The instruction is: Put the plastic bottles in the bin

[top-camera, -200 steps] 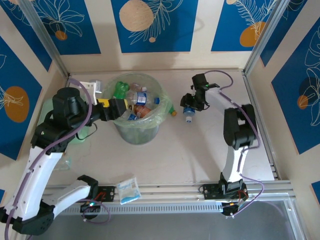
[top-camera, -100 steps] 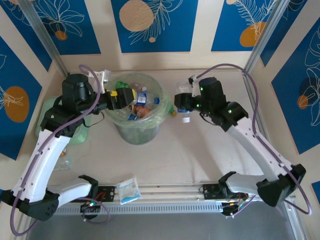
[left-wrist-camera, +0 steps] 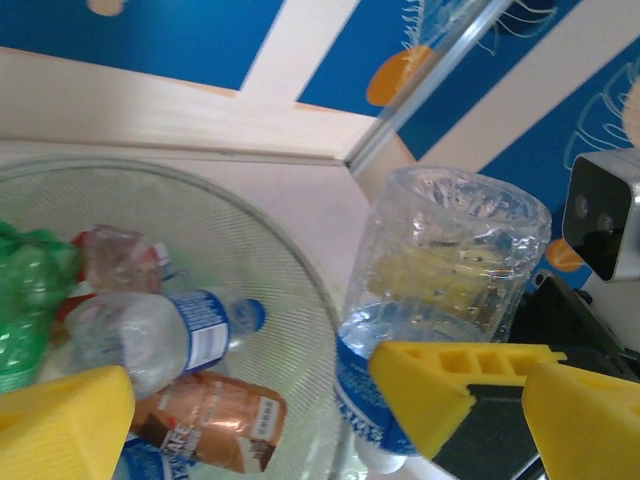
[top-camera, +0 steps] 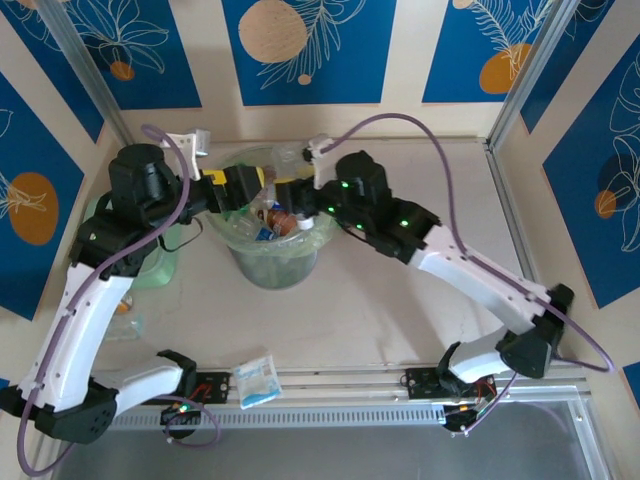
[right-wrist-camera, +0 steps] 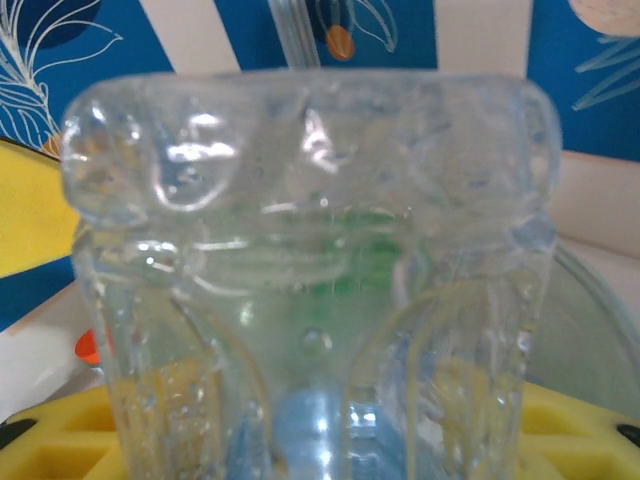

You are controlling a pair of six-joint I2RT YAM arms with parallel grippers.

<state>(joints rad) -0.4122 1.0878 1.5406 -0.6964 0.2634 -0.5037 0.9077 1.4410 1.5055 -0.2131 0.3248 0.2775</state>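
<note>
One bin [top-camera: 275,262] stands on the worktop [top-camera: 400,300]. Five bottles can be counted inside it: one green bottle [left-wrist-camera: 25,300], one red-labelled bottle [left-wrist-camera: 115,258], two blue-labelled bottles [left-wrist-camera: 165,335] and one brown-labelled bottle [left-wrist-camera: 215,420]. Any others are too hidden to count. One clear bottle [left-wrist-camera: 440,290] is above the rim. One sachet [top-camera: 257,380] lies at the worktop's near edge, and one pale-green box [top-camera: 160,268] at its left edge.

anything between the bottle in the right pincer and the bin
Nothing visible. The bottle hangs cap down in the right pincer above the open mouth of the bin. The open left pincer hovers close beside it over the rim, apparently not beneath it.
</note>
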